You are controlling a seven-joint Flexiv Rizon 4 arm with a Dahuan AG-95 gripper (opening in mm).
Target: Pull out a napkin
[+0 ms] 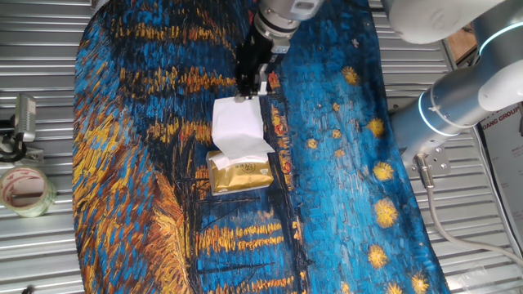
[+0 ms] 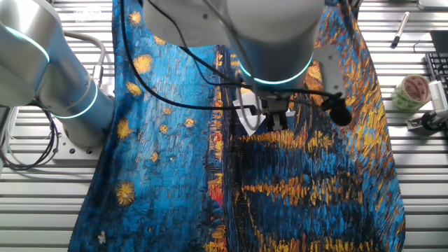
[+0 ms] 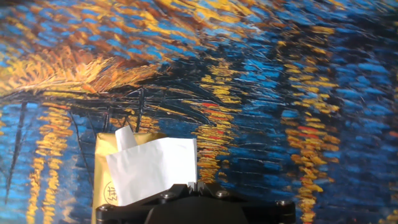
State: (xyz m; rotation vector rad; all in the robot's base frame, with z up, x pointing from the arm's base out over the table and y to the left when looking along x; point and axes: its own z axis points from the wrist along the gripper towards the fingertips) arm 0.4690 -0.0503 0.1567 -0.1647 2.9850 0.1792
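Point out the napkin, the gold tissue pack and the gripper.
napkin (image 1: pixel 237 126): one fixed view, middle of the white sheet.
gold tissue pack (image 1: pixel 239 175): one fixed view, its printed top face.
gripper (image 1: pixel 249 91): one fixed view, fingertips at the napkin's far edge.

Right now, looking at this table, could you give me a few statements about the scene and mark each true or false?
1. The gripper pinches the far edge of the white napkin. True.
2. The napkin lies fully clear of the gold pack. False: one end is at the pack's opening.
3. A painted blue and gold cloth covers the table. True.
4. The tape roll sits on the cloth. False: it rests on the bare metal slats beside it.
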